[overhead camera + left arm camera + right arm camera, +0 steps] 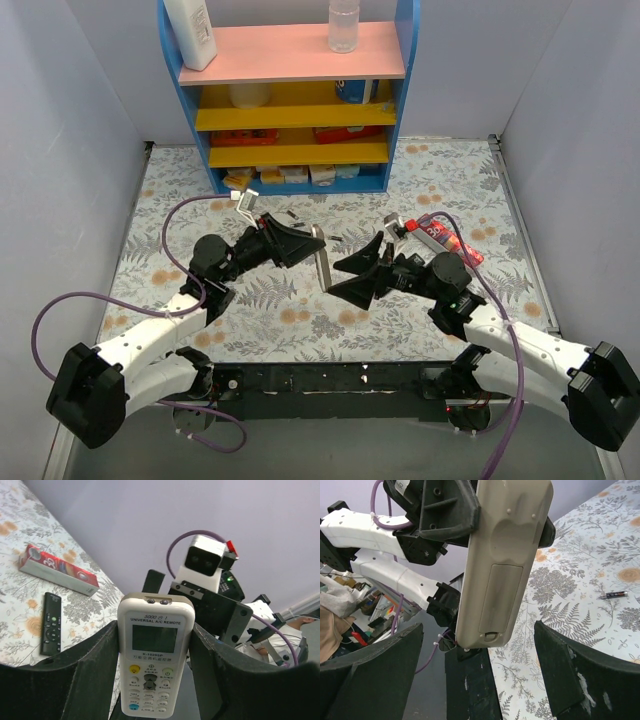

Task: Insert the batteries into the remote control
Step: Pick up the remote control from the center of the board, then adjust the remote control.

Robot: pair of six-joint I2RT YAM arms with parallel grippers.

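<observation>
My left gripper (155, 680) is shut on the remote control (154, 655) and holds it upright above the table, white front with screen and buttons facing its camera. In the top view the remote (322, 262) hangs edge-on between the two grippers. Its grey-beige back (505, 555) faces the right wrist view, with the battery cover (500, 597) closed. My right gripper (475, 680) is open and empty, its jaws wide either side of the remote's lower end, not touching it. One battery (614, 594) lies on the table beyond. Small dark batteries (333, 238) lie behind the grippers.
A blue shelf (300, 100) with a pink top stands at the back, holding a white bottle (190, 30) and a clear bottle (343, 25). A red box (57, 569) and a slim black remote (51, 622) lie on the floral cloth.
</observation>
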